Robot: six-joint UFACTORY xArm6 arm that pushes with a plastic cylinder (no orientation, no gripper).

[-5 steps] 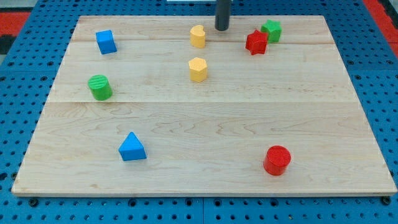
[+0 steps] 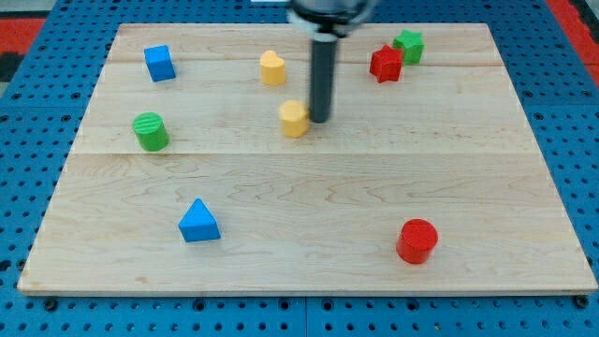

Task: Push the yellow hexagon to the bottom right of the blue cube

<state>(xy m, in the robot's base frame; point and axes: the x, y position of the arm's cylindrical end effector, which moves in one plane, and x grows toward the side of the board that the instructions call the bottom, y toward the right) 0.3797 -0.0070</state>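
The yellow hexagon lies near the board's upper middle. My tip stands just at its right side, touching or almost touching it. The blue cube sits at the view's upper left, well to the left of and above the hexagon. A second yellow block, heart-like in shape, lies above and left of the hexagon.
A green cylinder stands at the left. A blue triangle lies at lower left. A red cylinder stands at lower right. A red star and a green block sit at upper right. The wooden board ends at blue pegboard.
My tip came down from the board's top edge to the hexagon's right side. The heart-like yellow block shifted left. The hexagon moved slightly down and left.
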